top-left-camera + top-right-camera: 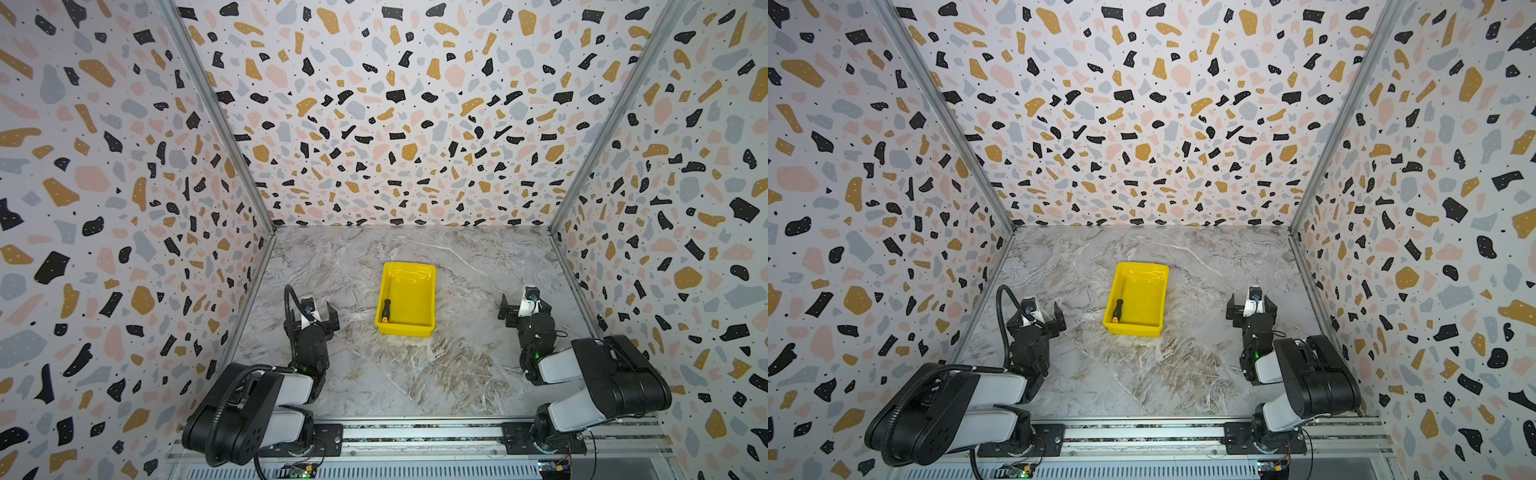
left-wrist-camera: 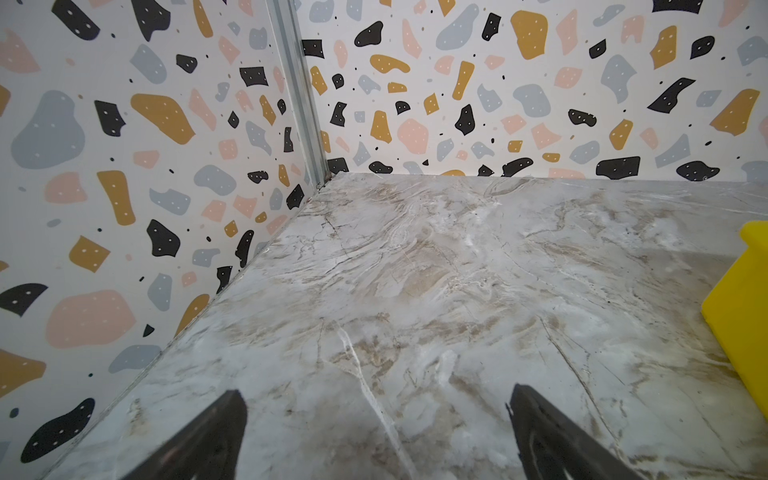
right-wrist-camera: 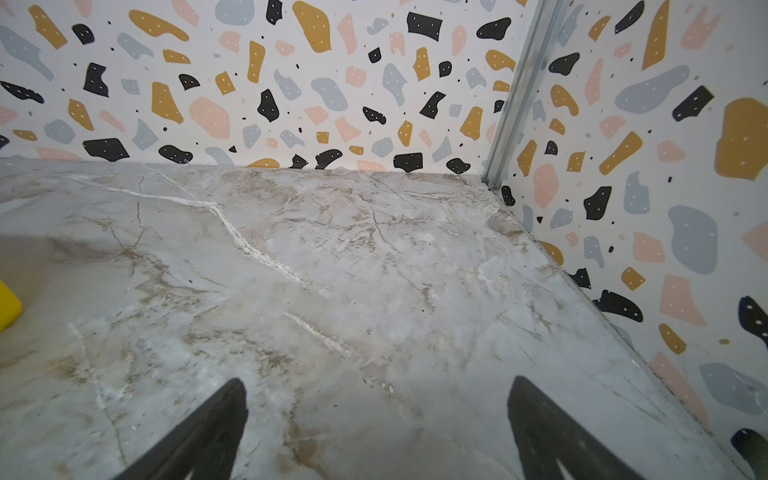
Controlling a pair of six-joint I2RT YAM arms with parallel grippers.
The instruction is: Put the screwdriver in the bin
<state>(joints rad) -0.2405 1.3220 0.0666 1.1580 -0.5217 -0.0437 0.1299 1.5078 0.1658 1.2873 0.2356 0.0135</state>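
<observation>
1. Near edge: my two arms are mounted on a metal rail (image 1: pixel 415 432) that runs along the near side of the counter (image 1: pixel 415 374). Each arm is folded back over its own base.

2. Left gripper (image 1: pixel 311 322): it sits to the near left of the bin, well apart from it. The jaws stand apart with nothing between them. In the left wrist view only bare counter lies between the fingers (image 2: pixel 216 432), and a corner of the bin (image 2: pixel 739 316) shows at the edge of that view.

3. Right gripper (image 1: pixel 524 309): it sits to the right of the bin, well apart from it. The jaws are spread wide and hold nothing. The right wrist view shows bare counter between the fingers (image 3: pixel 552 432).

4. Bin (image 1: pixel 405 329): it stands near the middle of the counter, between the two grippers, long side running near to far.

5. Screwdriver (image 1: pixel 387 307): it lies inside the bin, along the left wall. The orange-yellow butt end is at the near-left corner; the thin shaft points toward the far side. Both top views agree on this.

6. Far side: open counter runs up to the speckled back wall (image 1: pixel 395 124).
</observation>
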